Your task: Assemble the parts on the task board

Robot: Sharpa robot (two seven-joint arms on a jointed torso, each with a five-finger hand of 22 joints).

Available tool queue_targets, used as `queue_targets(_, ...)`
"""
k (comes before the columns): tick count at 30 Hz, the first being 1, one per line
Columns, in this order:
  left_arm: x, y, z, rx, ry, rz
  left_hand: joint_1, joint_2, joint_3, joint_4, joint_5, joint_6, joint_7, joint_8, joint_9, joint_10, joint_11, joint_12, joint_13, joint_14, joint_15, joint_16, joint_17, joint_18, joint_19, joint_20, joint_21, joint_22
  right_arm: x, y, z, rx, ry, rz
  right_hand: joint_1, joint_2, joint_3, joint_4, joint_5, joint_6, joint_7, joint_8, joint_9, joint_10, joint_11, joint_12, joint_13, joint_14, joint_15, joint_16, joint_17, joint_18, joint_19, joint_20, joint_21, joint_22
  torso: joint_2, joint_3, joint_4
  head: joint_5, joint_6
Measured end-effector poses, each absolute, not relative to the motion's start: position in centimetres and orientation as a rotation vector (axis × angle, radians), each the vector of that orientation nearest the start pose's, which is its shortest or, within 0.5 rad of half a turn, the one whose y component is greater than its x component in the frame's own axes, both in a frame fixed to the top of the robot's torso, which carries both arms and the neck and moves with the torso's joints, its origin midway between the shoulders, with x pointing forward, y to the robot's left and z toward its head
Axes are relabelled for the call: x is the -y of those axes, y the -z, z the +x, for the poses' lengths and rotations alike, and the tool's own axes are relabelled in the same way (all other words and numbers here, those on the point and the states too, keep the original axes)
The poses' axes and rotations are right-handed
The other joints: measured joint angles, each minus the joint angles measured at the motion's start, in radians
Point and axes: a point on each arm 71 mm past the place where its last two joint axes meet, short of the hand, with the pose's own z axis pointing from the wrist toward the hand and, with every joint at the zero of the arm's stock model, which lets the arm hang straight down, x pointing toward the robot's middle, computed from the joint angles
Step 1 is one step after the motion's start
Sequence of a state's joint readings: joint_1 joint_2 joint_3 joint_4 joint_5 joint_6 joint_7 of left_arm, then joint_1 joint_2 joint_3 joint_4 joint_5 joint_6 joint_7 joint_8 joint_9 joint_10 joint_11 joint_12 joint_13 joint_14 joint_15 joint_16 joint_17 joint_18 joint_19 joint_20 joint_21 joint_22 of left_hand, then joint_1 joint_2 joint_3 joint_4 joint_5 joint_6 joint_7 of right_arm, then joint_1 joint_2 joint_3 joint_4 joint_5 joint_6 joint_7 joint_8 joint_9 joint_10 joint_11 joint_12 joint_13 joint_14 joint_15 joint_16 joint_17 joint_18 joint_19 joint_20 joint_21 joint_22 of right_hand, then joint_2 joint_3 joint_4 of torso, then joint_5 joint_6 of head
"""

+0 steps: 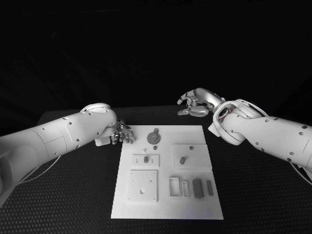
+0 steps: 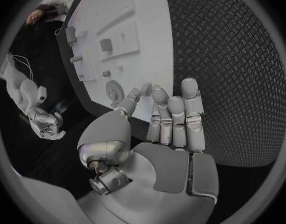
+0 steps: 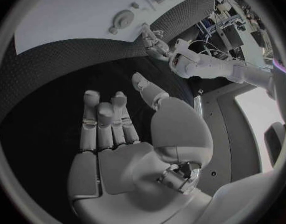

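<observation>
The white task board (image 1: pixel 166 195) lies in the middle of the black table. A round grey part (image 1: pixel 153 137) sits near its far edge, and a small peg (image 1: pixel 180 159) stands in a square block nearer me. Two square plates (image 1: pixel 143 185) lie on the board's left side, and several narrow grey pieces (image 1: pixel 191 187) on its right. My left hand (image 1: pixel 117 134) hovers at the board's far left corner, fingers partly curled and holding nothing (image 2: pixel 165 119). My right hand (image 1: pixel 195 103) hangs beyond the far right corner, off the board, fingers spread and empty (image 3: pixel 118 129).
Black textured table (image 1: pixel 71 195) surrounds the board on all sides. The round part (image 2: pixel 113 90) lies just to the right of my left fingertips. Across the board (image 3: pixel 87 15), my left hand (image 3: pixel 157 42) appears in the right wrist view.
</observation>
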State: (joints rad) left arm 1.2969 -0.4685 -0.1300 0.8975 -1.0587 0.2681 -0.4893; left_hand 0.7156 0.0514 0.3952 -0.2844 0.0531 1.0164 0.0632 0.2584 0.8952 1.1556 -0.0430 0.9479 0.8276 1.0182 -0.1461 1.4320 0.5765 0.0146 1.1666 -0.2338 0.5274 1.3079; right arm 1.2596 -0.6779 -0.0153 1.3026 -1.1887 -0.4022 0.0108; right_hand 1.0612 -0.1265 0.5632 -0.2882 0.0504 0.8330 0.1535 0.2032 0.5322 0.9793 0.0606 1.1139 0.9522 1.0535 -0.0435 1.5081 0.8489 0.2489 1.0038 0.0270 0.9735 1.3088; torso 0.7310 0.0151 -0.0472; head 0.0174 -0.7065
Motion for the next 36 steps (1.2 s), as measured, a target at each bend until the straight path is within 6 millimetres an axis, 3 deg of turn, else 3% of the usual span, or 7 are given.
queue_targets(2,-21.36,23.24,57.66,-2.353,0.150,-0.250,0.018,0.002,0.003,0.000,0.000,0.000,0.000,0.001,-0.002,0.000,0.000,0.000,0.000,0.000,0.000,0.000,-0.001,0.000,0.000,0.000,0.000,0.000,18.10,15.18,53.83,-1.538,-0.797,0.073,0.000,0.000,0.000,0.000,0.000,0.000,0.000,0.000,0.000,0.000,0.000,0.000,0.000,0.000,0.000,0.000,0.000,0.000,0.000,0.000,0.000,0.000,0.000,0.0001,0.0000,0.000,0.000)
queue_targets(4,-21.33,23.24,57.65,-2.354,0.152,-0.250,0.047,-0.024,0.056,0.029,0.000,0.003,0.001,0.005,-0.005,0.000,0.000,0.000,-0.003,0.000,0.000,0.000,-0.003,0.000,0.005,0.002,0.000,0.000,18.10,15.19,53.83,-1.539,-0.797,0.073,0.000,0.000,0.000,0.000,0.000,0.000,0.000,0.000,0.000,0.000,0.000,0.000,0.000,0.000,0.000,0.000,-0.001,0.000,0.000,0.000,0.000,0.000,0.000,0.0001,0.0000,0.000,0.000)
queue_targets(6,-21.32,23.25,57.65,-2.355,0.155,-0.251,0.052,-0.030,0.076,0.036,0.000,0.005,0.003,0.005,-0.006,0.000,0.000,0.000,-0.003,0.000,0.000,0.000,-0.003,0.000,0.009,-0.001,0.000,0.000,18.11,15.19,53.83,-1.539,-0.797,0.073,0.000,0.000,0.000,0.000,0.000,0.000,0.000,0.000,0.000,0.000,0.000,0.000,0.000,0.000,0.000,0.000,-0.001,0.000,0.000,0.000,0.000,0.000,0.000,0.0001,0.0000,0.000,0.000)
queue_targets(10,-21.30,23.26,57.64,-2.357,0.157,-0.252,0.067,-0.031,0.091,0.029,0.000,0.007,0.004,0.005,-0.006,0.000,0.000,0.000,-0.003,0.000,0.000,0.004,-0.003,0.000,0.011,-0.004,0.000,0.000,18.11,15.19,53.84,-1.539,-0.797,0.073,0.000,0.000,0.000,0.000,0.000,0.000,0.000,0.000,0.000,0.000,0.000,0.000,0.000,0.000,0.000,0.000,-0.001,0.000,0.000,0.000,0.000,0.000,0.000,0.0001,0.0001,0.000,-0.001)
queue_targets(20,-21.37,23.26,57.66,-2.356,0.160,-0.256,0.124,0.007,0.130,0.004,0.000,0.020,-0.007,0.020,-0.009,0.006,-0.006,0.004,-0.004,0.002,0.002,0.008,-0.004,0.000,0.015,-0.004,0.000,0.000,18.10,15.19,53.83,-1.539,-0.797,0.073,0.000,0.000,0.000,0.000,0.000,-0.002,-0.002,0.000,0.000,0.000,0.000,0.000,0.000,0.000,0.000,0.000,-0.001,0.000,0.000,0.000,0.000,0.000,0.000,-0.0003,0.0001,-0.001,0.003)
queue_targets(25,-21.37,23.24,57.67,-2.351,0.166,-0.257,0.150,0.000,0.183,0.014,-0.009,0.038,-0.022,0.035,-0.009,0.015,-0.014,0.008,-0.006,0.007,0.000,0.012,-0.006,-0.001,0.022,-0.008,0.006,0.000,18.10,15.20,53.85,-1.539,-0.797,0.073,0.000,0.000,-0.003,0.003,0.000,-0.002,-0.002,0.000,0.000,0.000,0.000,0.000,0.000,0.000,0.000,0.000,-0.001,0.000,0.000,0.000,0.000,0.000,0.000,-0.0004,0.0000,0.000,0.000)
queue_targets(36,-21.65,23.18,57.57,-2.340,0.197,-0.294,0.158,-0.009,0.196,0.008,-0.008,0.048,-0.026,0.035,-0.009,0.026,-0.018,0.012,-0.007,0.009,0.001,0.019,-0.006,-0.001,0.028,-0.006,0.012,0.000,18.08,15.20,53.85,-1.540,-0.797,0.073,0.000,0.000,-0.003,0.003,0.000,-0.002,-0.002,0.000,-0.001,0.000,0.000,0.000,-0.001,-0.001,0.001,0.000,-0.001,0.000,0.000,0.000,0.000,0.000,0.000,-0.0007,0.0000,0.000,-0.004)
